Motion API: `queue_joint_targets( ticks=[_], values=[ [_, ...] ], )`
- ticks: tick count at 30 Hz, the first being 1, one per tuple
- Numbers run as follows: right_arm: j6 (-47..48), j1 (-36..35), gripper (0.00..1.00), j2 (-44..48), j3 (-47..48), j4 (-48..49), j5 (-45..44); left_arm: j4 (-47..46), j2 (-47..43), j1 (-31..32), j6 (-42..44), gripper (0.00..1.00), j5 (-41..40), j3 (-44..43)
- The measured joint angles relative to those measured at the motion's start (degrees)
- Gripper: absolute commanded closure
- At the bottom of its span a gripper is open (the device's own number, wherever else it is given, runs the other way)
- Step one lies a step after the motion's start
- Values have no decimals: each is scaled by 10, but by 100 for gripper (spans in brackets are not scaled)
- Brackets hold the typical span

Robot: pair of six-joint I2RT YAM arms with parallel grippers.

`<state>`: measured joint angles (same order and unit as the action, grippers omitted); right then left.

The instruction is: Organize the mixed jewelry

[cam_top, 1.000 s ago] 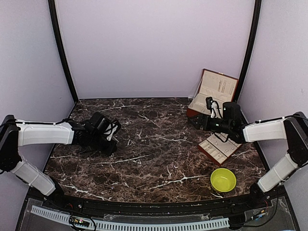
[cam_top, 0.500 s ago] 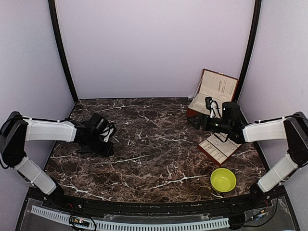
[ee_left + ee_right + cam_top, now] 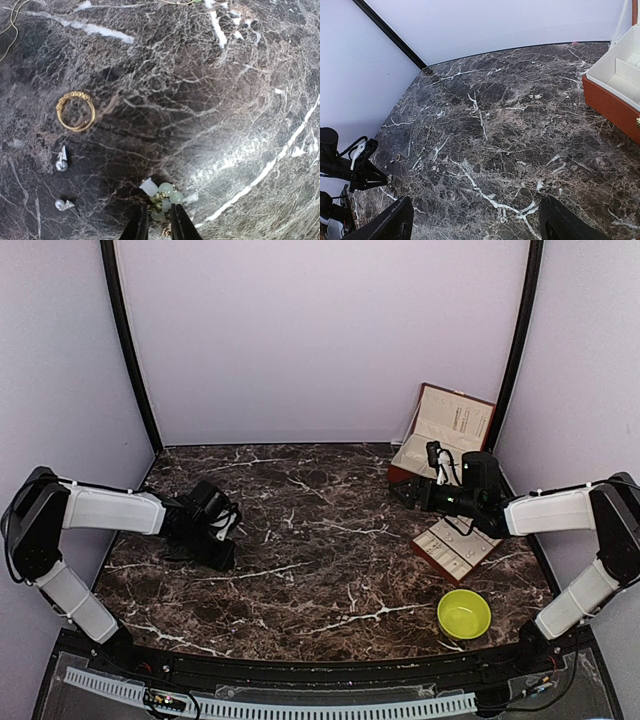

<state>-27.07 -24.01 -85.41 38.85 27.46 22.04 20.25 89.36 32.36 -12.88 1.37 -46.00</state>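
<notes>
1. Change over the last second: backward fold at the left elbow, slight draw of the left gripper (image 3: 159, 212) away from the box (image 3: 452, 425). No move on the right arm.
2. Left jaws nearly together, just over the bead cluster (image 3: 162, 196), not yet pinching it. Right gripper (image 3: 477, 222) just beside the box, jaws spread wide, nothing between.
3. Likely meaning: first pick about to be made, sorting barely begun. Gold ring (image 3: 75, 111), studs (image 3: 61, 161), chain (image 3: 10, 25) loose on the bench (image 3: 330, 540), all well apart from the box.
4. Materials:
   - Cluster: pale green round beads, one white angular bead, gold wire.
   - Ring: thin doubled gold band.
   - Studs: tiny silver balls, pointed.
   - Chain: hair-fine.
   - Bench: dark glossy marble, white veins.
   - Box: reddish-brown, cream lining.
</notes>
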Motion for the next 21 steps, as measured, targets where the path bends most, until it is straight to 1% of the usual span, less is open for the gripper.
queue_joint_targets(
  ticks=[13,15,17,21],
  values=[
    [0,0,13,-6,0,2,0,-3,37,0,7,82,-3,-29],
    [0,0,13,-7,0,2,0,-3,38,0,9,84,-4,-30],
    [0,0,12,-7,0,3,0,-3,38,0,9,88,-4,-31],
    [0,0,13,-9,0,4,0,-4,38,0,12,90,-9,-31]
  ],
)
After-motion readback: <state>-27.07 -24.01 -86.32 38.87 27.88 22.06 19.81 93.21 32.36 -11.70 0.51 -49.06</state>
